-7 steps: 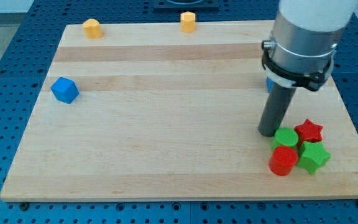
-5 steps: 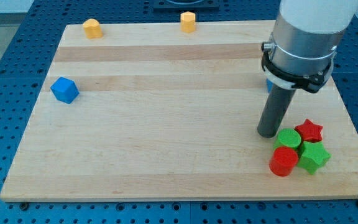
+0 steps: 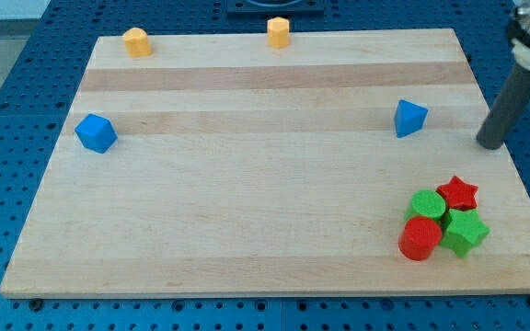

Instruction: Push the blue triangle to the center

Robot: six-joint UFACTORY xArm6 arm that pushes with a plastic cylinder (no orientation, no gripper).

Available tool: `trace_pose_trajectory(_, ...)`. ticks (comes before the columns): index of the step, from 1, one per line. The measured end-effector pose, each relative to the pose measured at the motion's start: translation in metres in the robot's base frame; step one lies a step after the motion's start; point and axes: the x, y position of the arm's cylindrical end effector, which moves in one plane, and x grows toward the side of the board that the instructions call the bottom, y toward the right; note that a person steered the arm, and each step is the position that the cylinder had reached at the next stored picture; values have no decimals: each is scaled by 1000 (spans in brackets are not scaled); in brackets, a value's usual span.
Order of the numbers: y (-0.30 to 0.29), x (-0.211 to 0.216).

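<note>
The blue triangle point(image 3: 409, 118) lies on the wooden board point(image 3: 265, 184) at the view's right, a little above mid-height. My tip point(image 3: 491, 144) touches the board near its right edge, to the right of the blue triangle and slightly lower, with a clear gap between them. The rod rises to the arm at the view's top right corner.
A blue cube sits at the left. Two orange blocks point(image 3: 135, 41) point(image 3: 278, 31) stand along the top edge. At the bottom right cluster a red star point(image 3: 457, 193), a green cylinder point(image 3: 425, 205), a green star point(image 3: 465, 231) and a red cylinder point(image 3: 420, 238).
My tip has moved from beside the green cylinder up and right to the board's right edge. The arm no longer covers the blue triangle. The green cylinder has moved slightly to the right.
</note>
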Motion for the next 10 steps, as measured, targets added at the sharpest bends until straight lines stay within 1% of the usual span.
trace_pose_trajectory(1, -8, -15)
trace_pose_trajectory(2, -37, -28)
trace_pose_trajectory(3, -100, -30)
trace_pose_trajectory(4, -176, -26)
trace_pose_trajectory(5, -212, -18)
trace_pose_trajectory(6, -159, -18)
trace_pose_trajectory(7, -129, -41)
trace_pose_trajectory(8, -162, -64)
trace_pose_trajectory(9, -213, -44)
trace_pose_trajectory(10, -233, 20)
